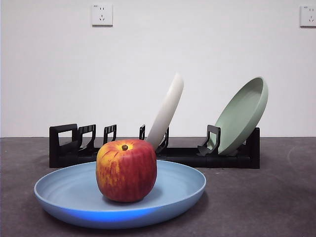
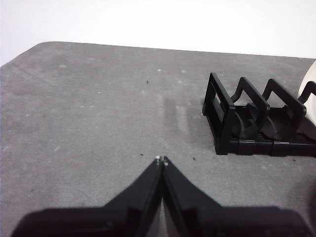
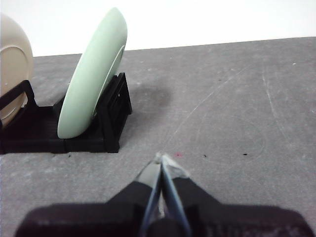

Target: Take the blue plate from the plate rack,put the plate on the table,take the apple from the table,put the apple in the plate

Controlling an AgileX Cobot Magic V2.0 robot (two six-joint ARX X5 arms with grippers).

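- One apple (image 1: 126, 170) sits upright in the blue plate (image 1: 64, 190), at about the plate's middle, its stem dimple facing up.
- The blue plate lies flat on the counter (image 1: 266, 197), nearest the front camera.
- Behind it, at 12 o'clock from the plate, the plate rack (image 1: 64, 143) runs across the counter, its squared loop handle at the 9 o'clock end.
- A cream-white plate (image 1: 167, 111) stands tilted in a middle slot of the rack, leaning toward 1 o'clock.
- A pale green plate (image 1: 242, 116) leans the same way in the slot at the rack's 3 o'clock end; the slots near the handle hold nothing.
- The left tool (image 2: 162, 160) is clenched with its tips together, grasping nothing, over bare counter near the rack's handle end.
- The right tool (image 3: 163, 160) is likewise clenched and grasps nothing, over bare counter near the rack end with the pale green plate.
- Two wall sockets (image 1: 101, 15) show high on the white wall behind.
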